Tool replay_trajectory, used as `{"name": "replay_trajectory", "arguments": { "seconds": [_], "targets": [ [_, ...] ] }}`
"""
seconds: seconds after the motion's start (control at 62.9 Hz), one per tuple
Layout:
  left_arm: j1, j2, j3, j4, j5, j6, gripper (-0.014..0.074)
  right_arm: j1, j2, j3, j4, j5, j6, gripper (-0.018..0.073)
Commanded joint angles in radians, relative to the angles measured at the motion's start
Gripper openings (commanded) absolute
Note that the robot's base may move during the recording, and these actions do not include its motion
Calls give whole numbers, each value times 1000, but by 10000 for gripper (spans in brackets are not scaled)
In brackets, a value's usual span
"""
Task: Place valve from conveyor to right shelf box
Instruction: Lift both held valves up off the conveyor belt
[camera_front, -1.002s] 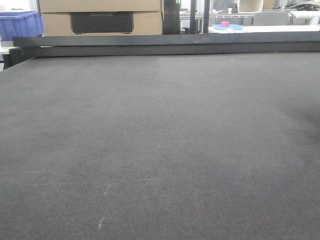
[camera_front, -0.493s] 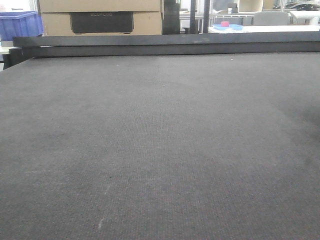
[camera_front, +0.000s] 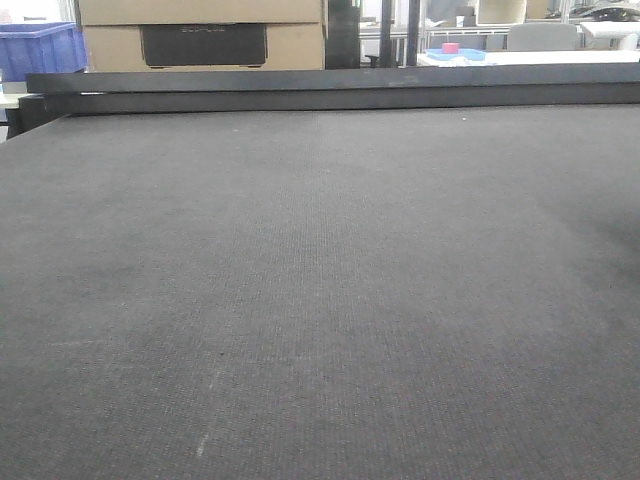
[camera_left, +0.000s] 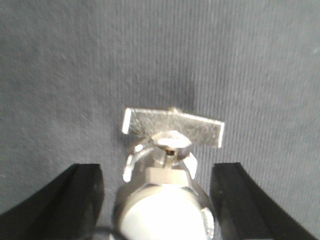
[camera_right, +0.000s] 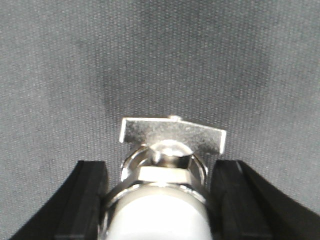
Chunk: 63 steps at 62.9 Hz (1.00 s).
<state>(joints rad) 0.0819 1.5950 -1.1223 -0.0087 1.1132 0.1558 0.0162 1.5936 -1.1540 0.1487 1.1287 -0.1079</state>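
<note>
The conveyor (camera_front: 320, 300) is a wide dark grey woven belt that fills the front view; no valve or gripper shows there. In the left wrist view a shiny metal valve (camera_left: 167, 150) with a flat handle sits between my left gripper's (camera_left: 157, 170) black fingers (camera_left: 80, 195), with a gap on each side; the jaws are open. In the right wrist view a similar metal valve (camera_right: 170, 150) sits between my right gripper's (camera_right: 160, 167) fingers (camera_right: 87, 195), which stand open on either side of it. The belt lies below both. The right shelf box is out of view.
A dark rail (camera_front: 330, 88) runs along the belt's far edge. Behind it are a cardboard box (camera_front: 200, 35), a blue crate (camera_front: 40, 48) at far left and a bench with a small pink item (camera_front: 450, 48) at far right.
</note>
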Motion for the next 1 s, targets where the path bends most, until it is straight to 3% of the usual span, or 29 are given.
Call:
{"name": "replay_trajectory", "arguments": {
  "seconds": [0.0,0.111,0.302,0.541,0.668,0.795,0.986],
  "targets": [
    [4,6,-4,-4,15,2,312,-4,0,-4,12,-18,-5,-163],
    [4,6,-4,-4,15,2,204,-4,0,-4,12,-18,-5,-163],
    [4,6,-4,-4,15,2,-110,-4,0,-4,12,-18,-5,-163],
    [4,-62,-27,-20,-1,2,-111,-4,-78,-4,12,-49,-5,-169],
    [4,-170,-31,-81,-45,2,-111,-4,-165,-4,12,-80,-5,-169],
    [4,-281,-31,-144,-107,2,-111,-4,-245,-4,2,-162,-5,-169],
    [4,-452,-31,-154,-182,2,-111,-4,-369,-4,-22,-273,-5,-169]
  ]
}}
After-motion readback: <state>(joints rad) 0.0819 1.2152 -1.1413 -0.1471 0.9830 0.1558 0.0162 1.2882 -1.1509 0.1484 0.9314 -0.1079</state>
